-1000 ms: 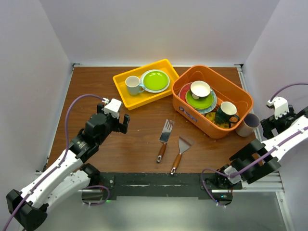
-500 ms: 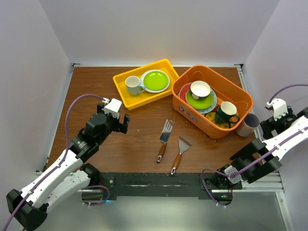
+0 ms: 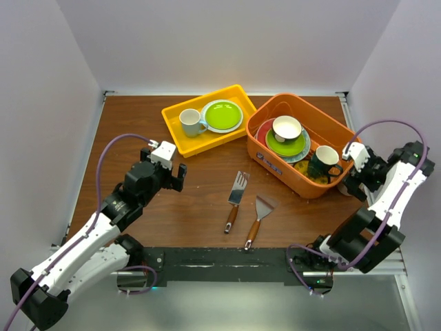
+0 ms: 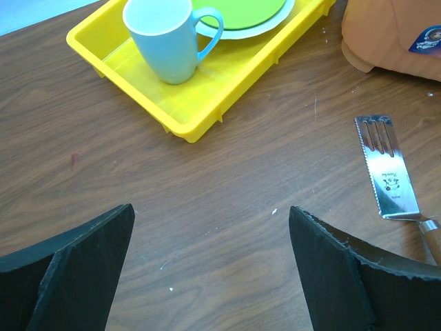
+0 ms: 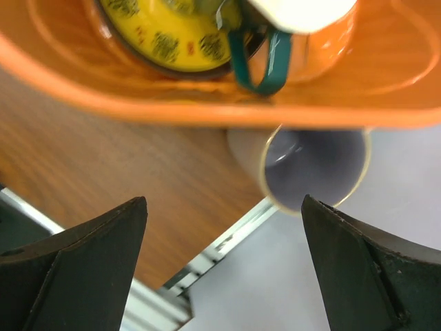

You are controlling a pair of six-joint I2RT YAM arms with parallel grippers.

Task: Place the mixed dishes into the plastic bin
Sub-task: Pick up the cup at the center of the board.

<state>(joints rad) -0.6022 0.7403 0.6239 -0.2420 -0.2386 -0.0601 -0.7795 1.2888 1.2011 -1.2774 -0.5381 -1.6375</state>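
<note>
Two hands, both empty, jaws spread wide. The left hand (image 3: 180, 178) hovers over bare counter (image 3: 207, 207) well left of the orange bin (image 3: 344, 131). Its wrist view looks toward the yellow tray (image 4: 179, 117), and nothing lies between its fingers (image 4: 83, 276). The right hand (image 3: 350, 178) is at the bin's right end, just outside the wall. Its fingers (image 5: 83, 262) frame a pale grey cup (image 5: 313, 162) standing upright just beside the bin, mouth toward the camera and not gripped.

Inside the bin, a pile of plates fills the left half: a red-rimmed plate (image 3: 262, 131) low in the pile, a lime-green plate (image 3: 293, 146) above it, and a white bowl (image 3: 286, 127) upright on top. Toward the right end stands a dark-teal mug (image 3: 326, 161) with a cream inside. A yellow patterned plate (image 5: 162, 31) lies by it — under or beside, I cannot tell.

The tray, close to the bin's left, holds a pale mug (image 3: 190, 122) with a blue handle and another green plate (image 3: 222, 115). A slotted spatula (image 3: 236, 196) and a plain spatula (image 3: 258, 219) lie on the counter in front of the bin.
</note>
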